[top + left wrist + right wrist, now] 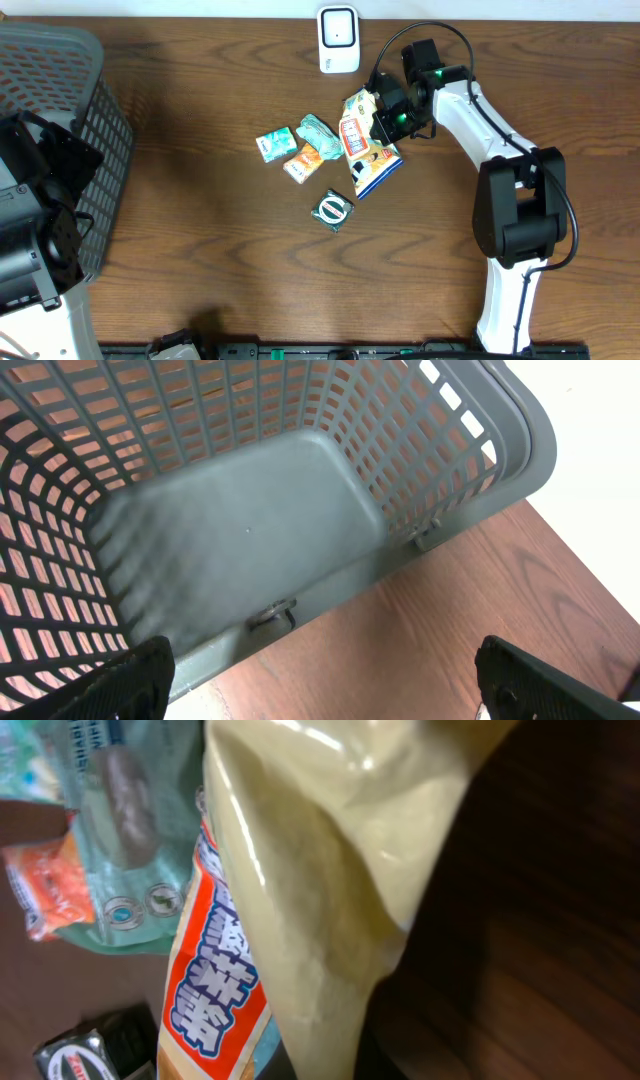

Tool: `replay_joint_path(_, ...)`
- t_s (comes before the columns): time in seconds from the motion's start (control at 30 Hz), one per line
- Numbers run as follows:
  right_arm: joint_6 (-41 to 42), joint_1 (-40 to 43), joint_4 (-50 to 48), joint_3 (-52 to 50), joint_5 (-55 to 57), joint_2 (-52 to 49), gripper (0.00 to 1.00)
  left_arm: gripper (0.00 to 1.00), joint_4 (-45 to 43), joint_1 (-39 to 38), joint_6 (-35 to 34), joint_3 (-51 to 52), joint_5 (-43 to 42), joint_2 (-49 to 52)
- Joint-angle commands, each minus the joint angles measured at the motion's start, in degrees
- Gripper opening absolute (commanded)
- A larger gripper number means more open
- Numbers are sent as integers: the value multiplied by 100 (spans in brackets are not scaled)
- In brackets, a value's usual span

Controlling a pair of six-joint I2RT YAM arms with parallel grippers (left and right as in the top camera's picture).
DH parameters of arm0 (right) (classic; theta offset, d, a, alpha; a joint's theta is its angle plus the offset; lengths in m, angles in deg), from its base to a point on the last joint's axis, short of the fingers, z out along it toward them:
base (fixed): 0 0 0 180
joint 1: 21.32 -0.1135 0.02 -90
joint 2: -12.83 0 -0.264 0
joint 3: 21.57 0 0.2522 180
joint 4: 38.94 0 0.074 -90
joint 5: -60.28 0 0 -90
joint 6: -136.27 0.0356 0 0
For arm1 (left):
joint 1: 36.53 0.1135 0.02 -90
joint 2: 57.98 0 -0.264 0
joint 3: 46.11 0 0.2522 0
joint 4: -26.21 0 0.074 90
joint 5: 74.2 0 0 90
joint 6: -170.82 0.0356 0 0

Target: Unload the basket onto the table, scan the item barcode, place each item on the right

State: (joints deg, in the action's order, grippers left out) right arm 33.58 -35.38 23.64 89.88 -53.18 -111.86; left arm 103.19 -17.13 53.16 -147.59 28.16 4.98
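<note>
- Two grippers are in view. The right gripper [383, 118] sits at the upper end of the large snack packet [365, 152], near the middle of the table [200, 230], with its jaws pressed together on the packet's right side.
- From the right wrist, the packet's cream foil and its orange band with white lettering fill most of the frame.
- The packet's blue and white lower end rests on the wood. Whether the upper end is clear of the table cannot be told.
- The white scanner [338, 40] stands at the far edge, near the packet but apart from it.
- Four smaller items lie just left of and below it: a teal packet [275, 145], an orange packet [303, 163], a crumpled green packet [317, 128] and a dark green square packet [333, 209].
- The left gripper [325, 685] hangs over the grey basket [530, 440] at the table's left side, with its fingers [130, 675] spread wide and holding nothing.
</note>
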Motion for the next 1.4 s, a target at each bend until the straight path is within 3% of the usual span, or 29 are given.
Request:
replay_joint_path(0.0,396,-44,2,87,756,664,1,95,22,20,-48,-9,33,2)
replay_joint_path(0.2,411,-269,98,87,1554,1331,1,95,22,20,-50,-9,33,2)
replay_joint_path(0.33,688,-605,369,70,3423,1318,1,95,22,20,-48,-9,33,2)
replay_joint_path(0.47,730,-634,452,66,3563,1106,1,95,22,20,-50,-9,33,2)
replay_joint_path(0.53,1005,-496,409,66,3558,1073,27,95,22,20,-48,-9,33,2)
replay_joint_path(0.57,1154,-356,356,66,3552,1073,56,95,22,20,-48,-9,33,2)
replay_joint_path(0.6,1213,-155,315,66,3442,1073,77,95,22,20,-48,-9,33,2)
replay_joint_path(0.63,1198,13,306,66,3259,1073,91,95,22,20,-48,-9,33,2)
replay_joint_path(0.7,1058,435,323,66,2430,1071,99,95,22,20,-48,-9,33,2)
replay_joint_path(0.87,573,1021,289,-13,57,901,99,95,22,20,-48,-9,33,2)
replay_joint_path(1.03,431,892,332,-35,-378,317,99,95,22,20,-50,-9,33,2)
replay_joint_path(1.17,404,675,345,-35,-111,-201,99,95,22,20,-50,-9,33,2)
replay_joint_path(1.2,404,645,332,-35,-76,-319,92,95,22,20,-48,-9,33,2)
replay_joint_path(1.27,402,619,323,-35,-66,-472,45,95,22,20,-48,-9,33,2)
replay_joint_path(1.33,409,614,323,-33,-66,-476,19,95,22,20,-50,-9,33,2)
replay_joint_path(1.37,442,614,313,-20,-63,-398,1,95,22,20,-50,-9,33,2)
